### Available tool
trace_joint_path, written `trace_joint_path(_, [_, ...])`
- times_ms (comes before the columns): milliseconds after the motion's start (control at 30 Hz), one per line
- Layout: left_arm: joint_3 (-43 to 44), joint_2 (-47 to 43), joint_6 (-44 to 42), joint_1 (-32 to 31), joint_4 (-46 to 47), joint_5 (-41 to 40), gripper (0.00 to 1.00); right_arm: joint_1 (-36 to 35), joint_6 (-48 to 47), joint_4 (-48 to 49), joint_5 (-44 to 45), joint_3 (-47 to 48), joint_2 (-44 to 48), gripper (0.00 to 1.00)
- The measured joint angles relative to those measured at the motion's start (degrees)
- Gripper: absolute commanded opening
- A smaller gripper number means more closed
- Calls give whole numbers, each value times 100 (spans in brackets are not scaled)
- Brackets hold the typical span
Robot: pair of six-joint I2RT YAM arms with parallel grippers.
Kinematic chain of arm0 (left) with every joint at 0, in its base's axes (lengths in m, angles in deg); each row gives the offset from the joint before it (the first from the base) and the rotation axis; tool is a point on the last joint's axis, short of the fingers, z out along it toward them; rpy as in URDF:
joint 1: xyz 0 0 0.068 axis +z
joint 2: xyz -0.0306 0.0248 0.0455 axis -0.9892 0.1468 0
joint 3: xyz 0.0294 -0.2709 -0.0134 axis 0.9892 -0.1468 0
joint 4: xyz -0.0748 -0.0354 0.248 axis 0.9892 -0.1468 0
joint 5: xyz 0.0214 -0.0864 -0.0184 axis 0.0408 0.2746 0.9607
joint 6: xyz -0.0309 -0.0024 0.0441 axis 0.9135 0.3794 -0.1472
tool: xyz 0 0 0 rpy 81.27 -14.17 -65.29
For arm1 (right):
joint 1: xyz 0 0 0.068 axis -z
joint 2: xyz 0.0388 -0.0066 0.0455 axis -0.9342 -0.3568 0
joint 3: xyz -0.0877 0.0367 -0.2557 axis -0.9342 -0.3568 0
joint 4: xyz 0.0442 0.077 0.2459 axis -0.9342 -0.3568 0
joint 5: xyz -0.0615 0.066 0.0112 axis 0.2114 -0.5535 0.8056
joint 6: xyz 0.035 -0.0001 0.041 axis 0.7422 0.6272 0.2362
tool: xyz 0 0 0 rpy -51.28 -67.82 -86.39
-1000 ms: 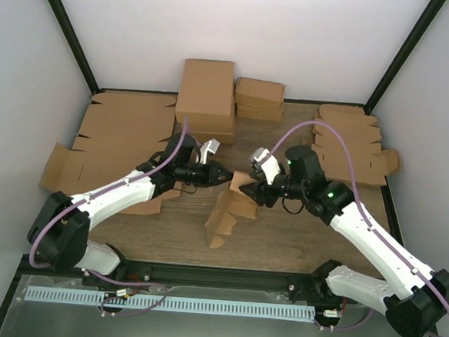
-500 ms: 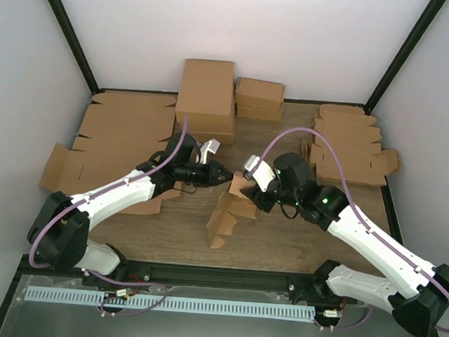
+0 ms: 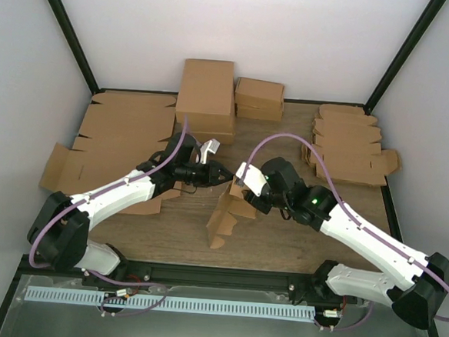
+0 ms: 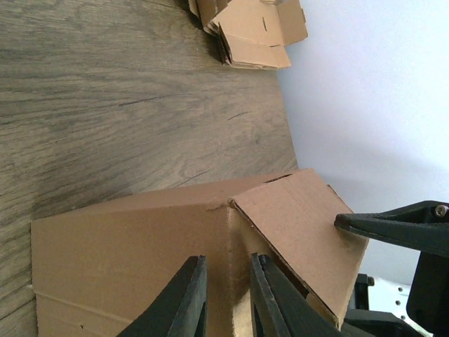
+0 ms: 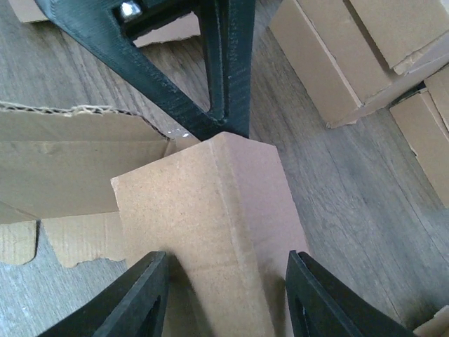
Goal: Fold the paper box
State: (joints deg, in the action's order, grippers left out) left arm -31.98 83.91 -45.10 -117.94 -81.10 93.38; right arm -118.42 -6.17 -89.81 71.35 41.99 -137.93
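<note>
The paper box (image 3: 225, 211) is a small brown die-cut piece, partly folded and standing up mid-table. My left gripper (image 3: 225, 180) is shut on its upper edge; in the left wrist view its jaws (image 4: 228, 295) pinch a creased wall of the box (image 4: 133, 246). My right gripper (image 3: 242, 191) is open and reaches the same top end from the right. In the right wrist view its jaws (image 5: 224, 302) stand wide on both sides of the box's folded panel (image 5: 203, 217) without closing on it. The left gripper's black fingers (image 5: 221, 77) show just beyond the panel.
Two big folded boxes (image 3: 206, 98) (image 3: 258, 99) stand at the back. Large flat cardboard sheets (image 3: 119, 130) lie at the left. A stack of small die-cut pieces (image 3: 349, 146) lies at the back right.
My right arm has turned, keeping its open gripper over the top of the box. The left gripper has kept its hold and not moved.
</note>
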Motion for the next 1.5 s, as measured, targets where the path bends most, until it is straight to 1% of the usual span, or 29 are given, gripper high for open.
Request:
trace_joint_path(200, [48, -72, -9, 0, -177, -70, 26, -4, -127, 66, 146, -48, 0, 49])
trace_joint_path(267, [50, -175, -9, 2, -238, -101, 26, -4, -190, 96, 186, -83, -2, 49])
trace_joint_path(400, [55, -442, -9, 20, -304, -170, 24, -7, -256, 103, 212, -136, -48, 46])
trace_joint_path(533, [57, -529, -7, 46, -302, -175, 24, -26, -286, 125, 240, -144, -136, 47])
trace_joint_path(667, [55, -527, -7, 46, -315, -177, 23, -299, -374, 286, 496, -319, -162, 46])
trace_joint_path(800, [52, -527, -7, 46, -310, -175, 23, -533, -461, 542, 885, -407, -254, 41])
trace_joint_path(1100, [-175, -468, 48, 72, -42, -66, 23, -603, -643, 1333, 1484, -741, -299, 40])
trace_joint_path(1300, [-177, -417, 59, 131, 61, -48, 23, -717, -826, 1923, 1757, -1029, -295, 41])
trace_joint_path(1500, [-339, -621, 70, 407, 74, -96, 24, -745, -951, 2179, 1770, -1139, -254, 43])
